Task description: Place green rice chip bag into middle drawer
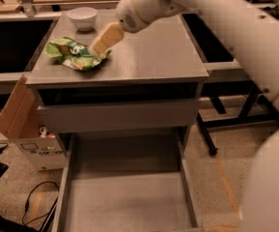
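Reach step: my gripper point(105, 38) at 2 o'clock edge of green rice chip bag point(74, 54); grip state, cannot tell. Next: grasp, lower into open drawer point(129, 204), 6 o'clock.

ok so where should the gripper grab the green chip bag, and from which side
Probably the crumpled end nearest the gripper, coming down from above: the green rice chip bag lies flat on the cabinet top, and the gripper hangs just over that end.

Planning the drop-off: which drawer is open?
The lower drawer, pulled out with its flat bottom showing; the upper drawer shows only a shut front. The gripper is at the green rice chip bag.
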You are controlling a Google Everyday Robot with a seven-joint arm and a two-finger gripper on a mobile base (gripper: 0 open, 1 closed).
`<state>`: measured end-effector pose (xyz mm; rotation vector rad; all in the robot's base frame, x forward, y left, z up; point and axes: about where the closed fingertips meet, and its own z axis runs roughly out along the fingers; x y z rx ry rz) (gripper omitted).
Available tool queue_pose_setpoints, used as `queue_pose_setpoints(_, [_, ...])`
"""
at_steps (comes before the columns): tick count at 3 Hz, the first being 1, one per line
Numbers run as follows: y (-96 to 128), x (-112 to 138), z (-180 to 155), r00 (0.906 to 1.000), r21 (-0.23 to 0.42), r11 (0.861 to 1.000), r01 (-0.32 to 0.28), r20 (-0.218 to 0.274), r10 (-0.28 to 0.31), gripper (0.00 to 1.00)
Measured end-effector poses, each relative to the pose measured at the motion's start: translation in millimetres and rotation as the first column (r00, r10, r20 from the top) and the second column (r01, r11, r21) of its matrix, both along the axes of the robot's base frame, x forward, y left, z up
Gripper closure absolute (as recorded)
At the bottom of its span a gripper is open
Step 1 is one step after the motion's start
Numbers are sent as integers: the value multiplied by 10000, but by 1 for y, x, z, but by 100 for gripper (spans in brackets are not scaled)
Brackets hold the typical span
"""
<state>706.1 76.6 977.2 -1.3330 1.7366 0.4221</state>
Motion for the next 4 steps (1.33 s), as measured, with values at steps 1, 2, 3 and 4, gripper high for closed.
queue_pose_setpoints(1, [55,25,-22,9989,539,9985,0,-474,26,0])
queue_pose_setpoints(2, [96,45,-45,9947,653,9975,281,-1003,-215,0])
queue_pose_setpoints(3, [129,70,-74,9824,816,9939,741,-1773,-586,2])
queue_pose_setpoints(4, [142,78,-92,9738,859,9920,922,-2159,-718,24])
